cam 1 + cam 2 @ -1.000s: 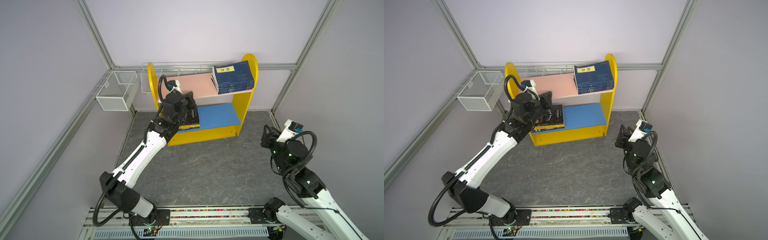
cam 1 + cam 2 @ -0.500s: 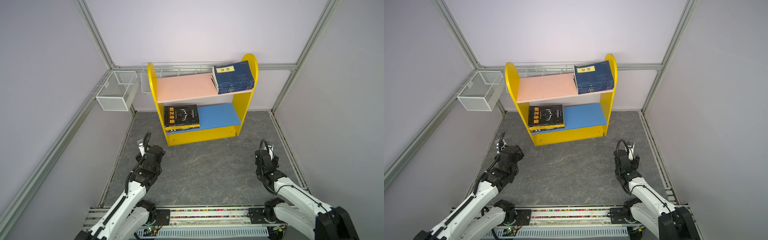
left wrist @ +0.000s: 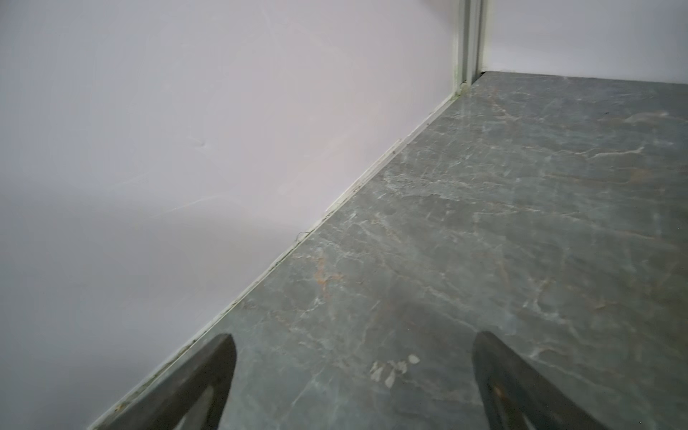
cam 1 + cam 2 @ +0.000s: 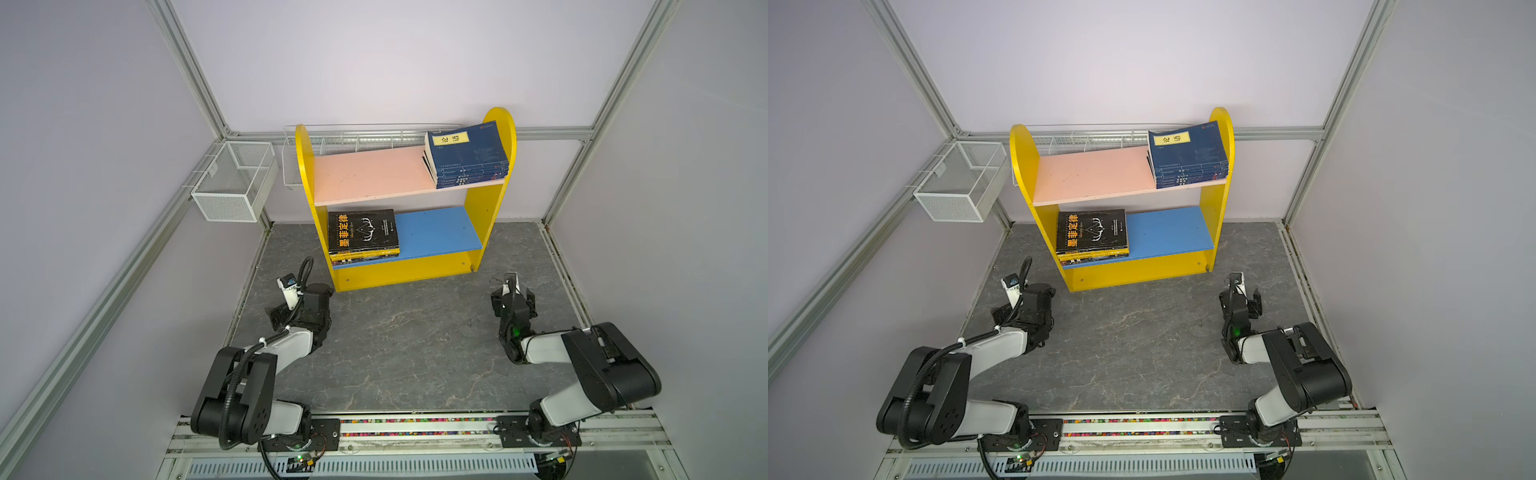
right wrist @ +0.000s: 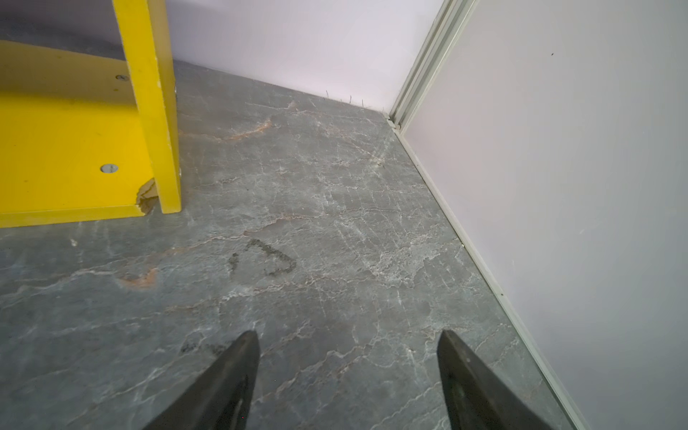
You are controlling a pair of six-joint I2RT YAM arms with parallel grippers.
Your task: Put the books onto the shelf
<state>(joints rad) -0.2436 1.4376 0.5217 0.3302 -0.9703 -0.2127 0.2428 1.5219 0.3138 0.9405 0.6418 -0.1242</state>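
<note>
The shelf (image 4: 490, 199) (image 4: 1212, 195) stands at the back of the grey floor; its yellow side panel (image 5: 149, 93) also shows in the right wrist view. A stack of navy books (image 4: 467, 153) (image 4: 1190, 153) lies at the right end of the pink upper board. A black book with orange characters (image 4: 362, 232) (image 4: 1091, 230) tops a small stack at the left end of the blue lower board. My left gripper (image 4: 303, 303) (image 4: 1025, 303) (image 3: 353, 346) hangs open and empty low over the floor, front left of the shelf. My right gripper (image 4: 513, 297) (image 4: 1241, 297) (image 5: 349, 335) is open and empty, front right.
A white wire mesh basket (image 4: 232, 183) hangs on the left wall, and a second one (image 4: 357, 141) runs behind the shelf. Lilac walls with aluminium posts close in three sides. The arms' base rail (image 4: 415, 428) lies along the front edge.
The left gripper has pulled back from high in front of the shelf down to the floor. The right arm has folded down too. Both grippers have opened.
</note>
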